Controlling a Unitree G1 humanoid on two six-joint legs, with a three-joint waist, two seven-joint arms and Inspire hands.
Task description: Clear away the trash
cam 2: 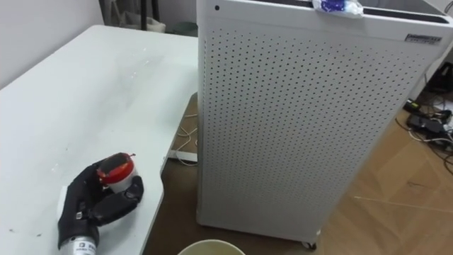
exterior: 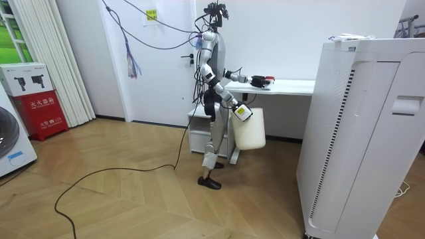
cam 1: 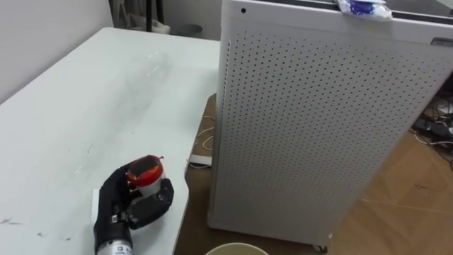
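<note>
Tall white perforated metal cabinet (cam 1: 318,127) stands on the wood floor just beside the table's end and fills the robot's right front. Long white flat-topped table (cam 1: 92,106) runs along the robot's left. The robot stands at its near end, so the left arm is the one that reaches over it.

Cream plastic bin (exterior: 251,129) hangs at the right hand (exterior: 242,113), low in front of the body, mouth up, just beside the table edge. Judgement: parked there so a drop needs only a short swing off the tabletop. Right hand's grip is closed on the bin.

Black left hand (cam 1: 138,202) is over the tabletop near the edge, clenched round the small round red-topped piece of garbage (cam 1: 146,171). Can't tell if the garbage is touching the surface or clear of it. Reads as the grasp or carry step; drop into the bin not yet done.

Crumpled blue-and-white wrapper (cam 1: 364,8) sits on the cabinet's top at the far edge. Probably a later pick, and a high reach.
</note>
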